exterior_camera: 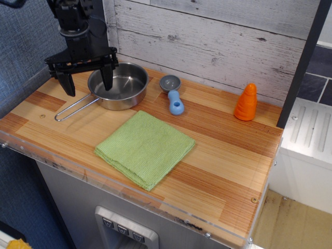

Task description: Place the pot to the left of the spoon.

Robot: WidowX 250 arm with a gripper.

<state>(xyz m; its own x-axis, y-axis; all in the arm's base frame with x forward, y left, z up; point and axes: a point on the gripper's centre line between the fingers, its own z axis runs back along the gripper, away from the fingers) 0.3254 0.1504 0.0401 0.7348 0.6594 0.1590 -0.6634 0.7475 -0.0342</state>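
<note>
The shiny steel pot [120, 86] stands on the wooden counter at the back left, its wire-loop handle [75, 107] pointing to the front left. The small spoon [173, 94], with a grey bowl and a light-blue handle, lies just right of the pot. My black gripper [87, 83] straddles the pot's left rim with its two fingers spread wide apart. It holds nothing.
A folded green cloth [145, 148] lies in the middle front of the counter [223, 155]. An orange cone-shaped toy [246, 102] stands at the back right. A whitewashed plank wall runs behind, and the counter's clear front edge is at the bottom left.
</note>
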